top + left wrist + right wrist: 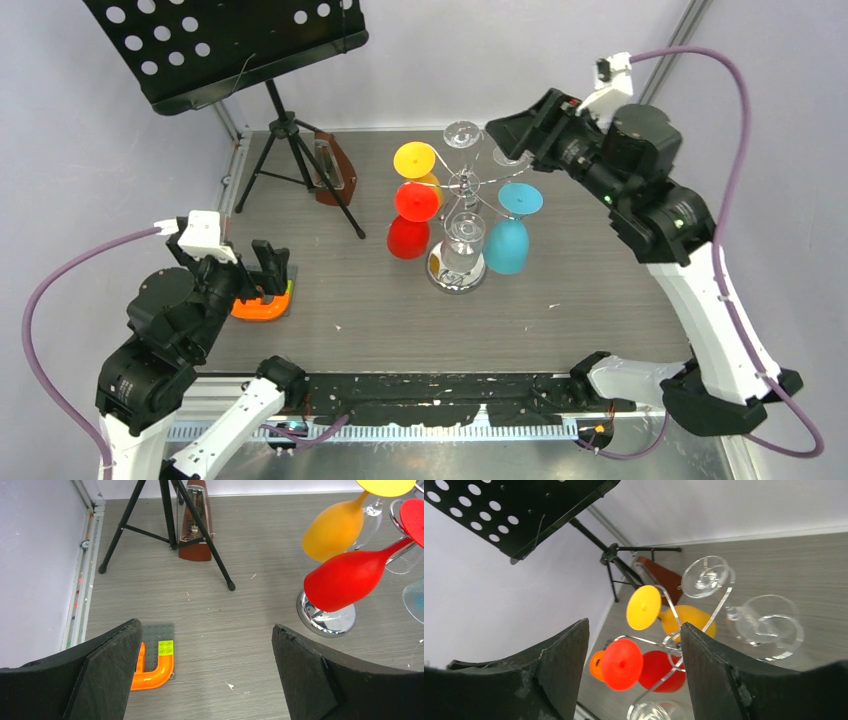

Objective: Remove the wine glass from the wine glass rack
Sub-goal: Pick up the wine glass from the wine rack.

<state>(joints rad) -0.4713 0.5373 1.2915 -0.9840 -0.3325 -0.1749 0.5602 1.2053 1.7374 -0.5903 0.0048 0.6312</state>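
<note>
The chrome wine glass rack (463, 184) stands mid-table on its round mirror base (326, 620). Yellow (416, 160), red (413, 203), blue (508, 243) and clear (463, 243) wine glasses hang on it upside down. My right gripper (500, 135) hovers at the rack's far right, open, with nothing between its fingers (559, 665). Just right of them sits another clear wine glass (768, 625); it hangs from the rack. My left gripper (270, 262) is wide open and empty at the near left, far from the rack.
A black music stand (230, 40) on a tripod (290, 150) rises at the back left, with a brown metronome (335, 170) behind its legs. An orange curved piece on a grey plate (152, 672) lies under my left gripper.
</note>
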